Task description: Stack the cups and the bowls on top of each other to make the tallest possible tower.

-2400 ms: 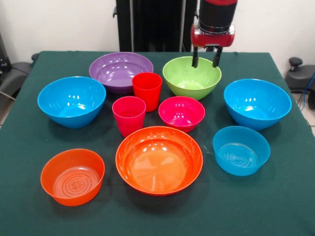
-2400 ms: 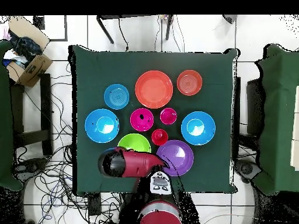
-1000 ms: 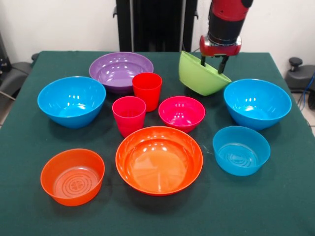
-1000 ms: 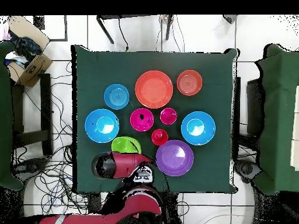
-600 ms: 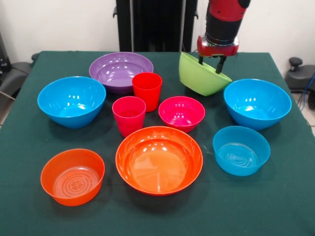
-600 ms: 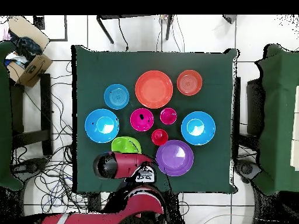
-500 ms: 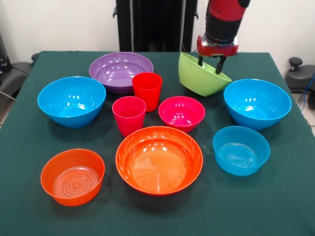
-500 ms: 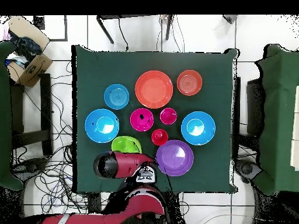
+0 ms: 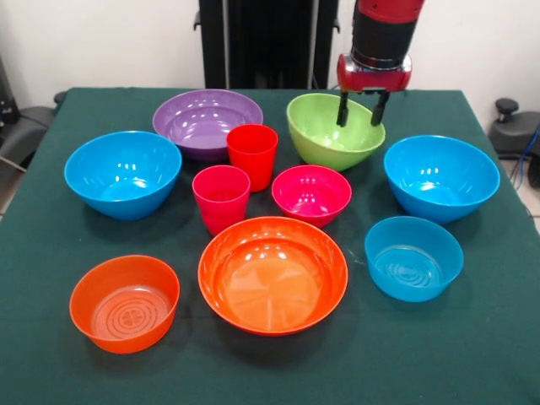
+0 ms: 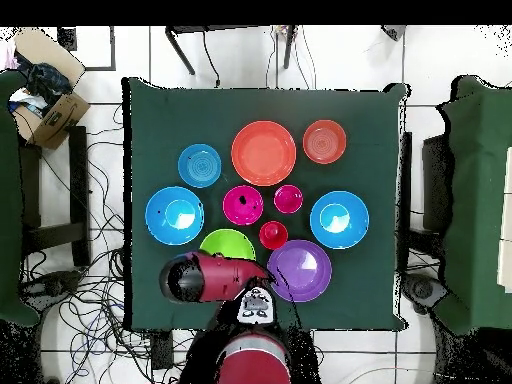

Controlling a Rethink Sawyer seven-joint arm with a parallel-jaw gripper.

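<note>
gripper [image 9: 361, 110]: fingers spread, straddling far rim of lime green bowl [image 9: 325, 143], no pinch evident | bowl directly beneath, tilted on table [image 9: 51, 321] | likely light, stiff, glossy-slippery | grasp thin rim wall

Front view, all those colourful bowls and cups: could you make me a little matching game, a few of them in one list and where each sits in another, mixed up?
Things:
1. lime green bowl
2. large orange bowl
3. red-orange cup
4. light blue bowl

Places, in the front view:
A. just in front of the purple bowl
B. under the gripper, fingers astride its far rim
C. near right, in front of a large blue bowl
D. centre front, between the two small ringed-bottom bowls

Pairs: 1-B, 2-D, 3-A, 4-C
</note>
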